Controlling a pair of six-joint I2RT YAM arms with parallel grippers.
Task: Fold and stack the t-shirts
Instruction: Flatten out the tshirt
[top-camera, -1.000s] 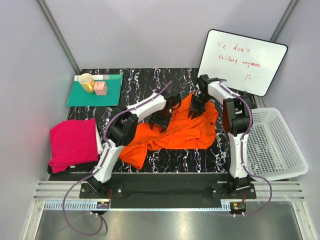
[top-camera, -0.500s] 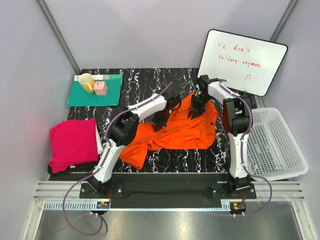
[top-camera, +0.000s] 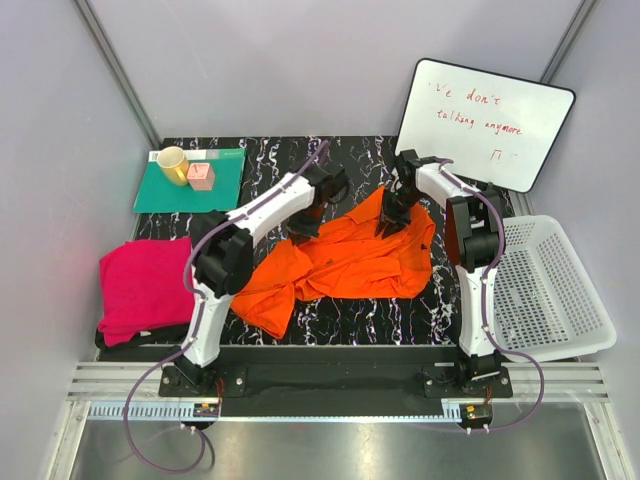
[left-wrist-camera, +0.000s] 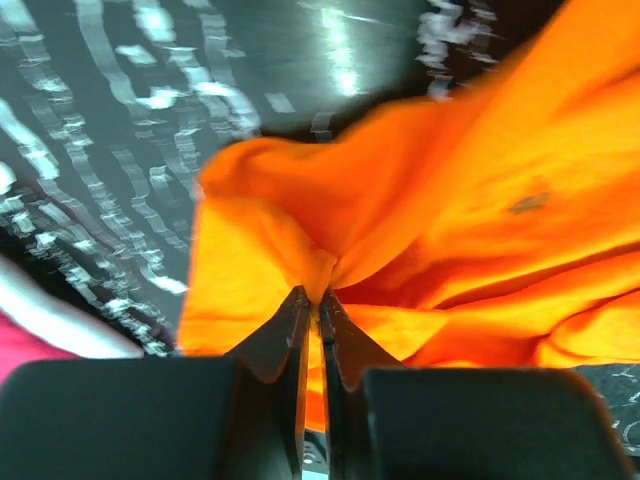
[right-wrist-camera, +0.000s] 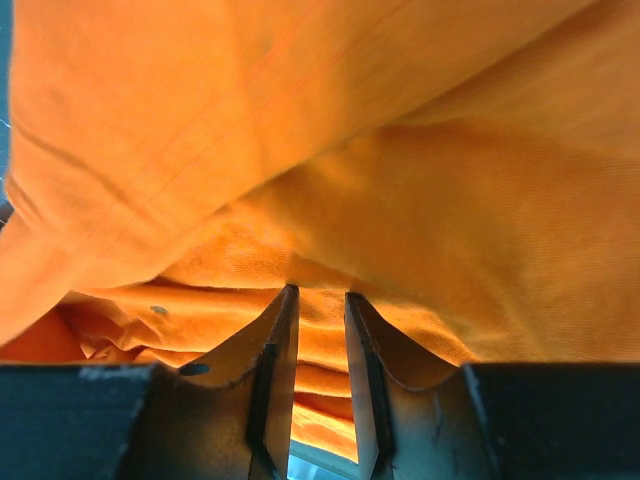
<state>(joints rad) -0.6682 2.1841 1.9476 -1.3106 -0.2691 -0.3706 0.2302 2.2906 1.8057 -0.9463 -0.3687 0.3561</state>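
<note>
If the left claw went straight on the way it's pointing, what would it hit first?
The orange t-shirt: the left claw is shut on a fold of it. Beyond that, probably the table.

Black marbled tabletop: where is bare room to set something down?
Bare: the far strip between the flat teal-green mat and the whiteboard, and the near strip before the bright orange t-shirt. Crowded: the middle, and the left with the magenta-pink t-shirt.

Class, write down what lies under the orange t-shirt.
Black marbled tabletop shows around the orange t-shirt; the surface directly beneath it is covered, so anything lying there cannot be seen.
</note>
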